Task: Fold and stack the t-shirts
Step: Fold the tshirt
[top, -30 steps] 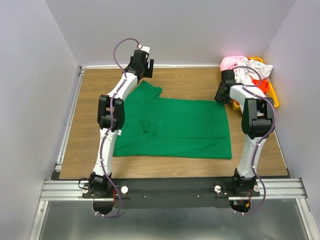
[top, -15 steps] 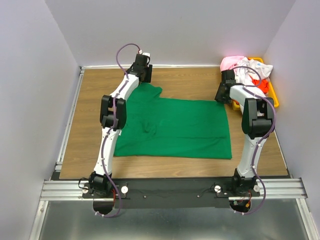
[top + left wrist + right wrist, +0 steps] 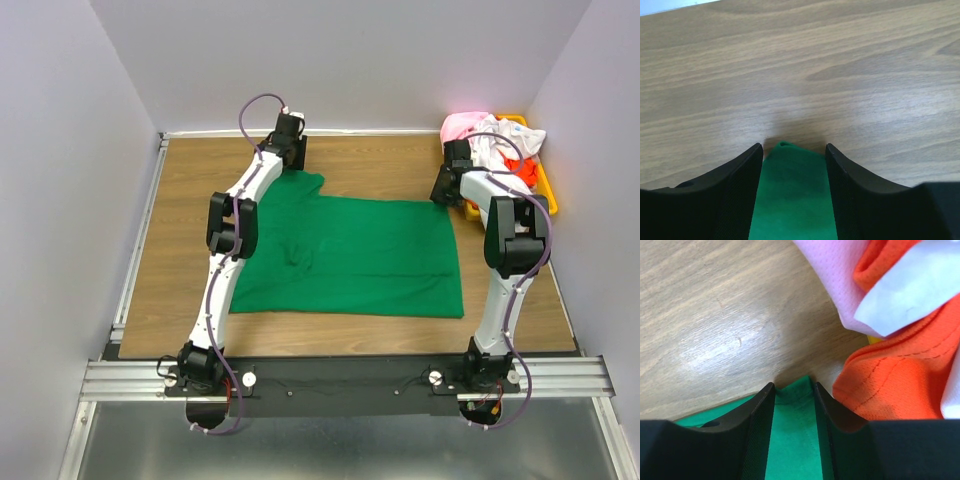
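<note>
Left gripper and right gripper, both part-open astride the green t-shirt far corners (nothing pinched yet): close squarely on cloth, then lift together.

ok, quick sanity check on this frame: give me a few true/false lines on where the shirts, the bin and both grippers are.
1. The green t-shirt lies spread on the table. True.
2. The left gripper hangs over the bin. False: it is at the shirt's far left corner, with a green tip between its parted fingers.
3. The right gripper straddles a green corner right beside the orange-red tee. True.
4. The bin is empty. False: a pink tee, a white tee and the orange-red tee are heaped in it.
</note>
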`<act>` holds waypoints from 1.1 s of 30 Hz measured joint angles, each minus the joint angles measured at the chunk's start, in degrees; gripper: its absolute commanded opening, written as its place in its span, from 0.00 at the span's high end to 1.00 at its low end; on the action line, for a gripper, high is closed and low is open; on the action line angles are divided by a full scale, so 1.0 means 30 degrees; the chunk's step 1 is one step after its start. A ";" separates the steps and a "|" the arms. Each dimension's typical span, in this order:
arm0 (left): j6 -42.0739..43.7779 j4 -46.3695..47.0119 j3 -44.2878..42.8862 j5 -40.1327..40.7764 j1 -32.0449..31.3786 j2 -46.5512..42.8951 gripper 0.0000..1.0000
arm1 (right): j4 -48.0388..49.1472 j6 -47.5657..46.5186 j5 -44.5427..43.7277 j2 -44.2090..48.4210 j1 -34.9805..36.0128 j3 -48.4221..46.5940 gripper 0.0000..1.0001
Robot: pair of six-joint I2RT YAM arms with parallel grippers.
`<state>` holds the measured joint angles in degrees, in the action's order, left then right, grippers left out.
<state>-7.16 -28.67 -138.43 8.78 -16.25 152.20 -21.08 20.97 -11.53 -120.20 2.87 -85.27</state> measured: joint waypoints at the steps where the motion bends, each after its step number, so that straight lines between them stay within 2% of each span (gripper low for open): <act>1: -0.0058 0.0007 -0.0007 0.0000 0.0000 0.0044 0.47 | 0.0058 0.0000 0.0036 0.0000 0.0000 0.0022 0.57; 3: -0.0095 -0.0051 -0.0109 0.0000 0.0000 0.0080 0.52 | 0.0117 -0.0007 0.0087 0.0000 0.0000 0.0022 0.59; 6: -0.0189 -0.0044 -0.0138 0.0015 0.0000 0.0131 0.66 | 0.0175 -0.0007 0.0102 0.0000 0.0000 0.0058 0.59; 7: -0.0160 -0.0044 -0.0138 0.0029 0.0000 0.0138 0.75 | 0.0182 -0.0007 0.0102 0.0015 0.0000 0.0073 0.59; 11: -0.0291 0.0058 -0.0138 0.0160 0.0000 0.0197 0.83 | 0.0313 -0.0007 0.0146 0.0087 -0.0007 0.0204 0.61; 15: -0.0306 0.0087 -0.0138 0.0255 0.0000 0.0204 0.99 | 0.0495 -0.0007 0.0226 0.0211 -0.0051 0.0408 0.64; 20: -0.0350 0.0226 -0.0007 0.0408 0.0000 0.0197 1.00 | 0.0532 0.0000 0.0262 0.0313 -0.0080 0.0561 0.67; 26: -0.0335 0.1370 0.1530 0.0933 -0.0036 -0.0510 1.00 | 0.0525 0.0000 0.0182 0.0350 -0.0080 0.0605 0.67; 29: -0.0328 0.1428 0.1938 0.1188 -0.0036 -0.0765 1.00 | 0.0503 -0.0007 0.0080 0.0350 -0.0080 0.0605 0.79; 30: -0.0335 0.1435 0.1974 0.1260 -0.0036 -0.0794 1.00 | 0.0495 0.0000 0.0080 0.0350 -0.0080 0.0605 0.89; 33: -0.0335 0.1523 0.2346 0.1464 0.0000 -0.1020 1.00 | 0.0488 0.0029 0.0138 0.0350 -0.0073 0.0605 1.00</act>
<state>-8.16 -24.10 -131.39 13.17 -16.25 149.14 -19.62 21.06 -11.11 -119.15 2.66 -83.46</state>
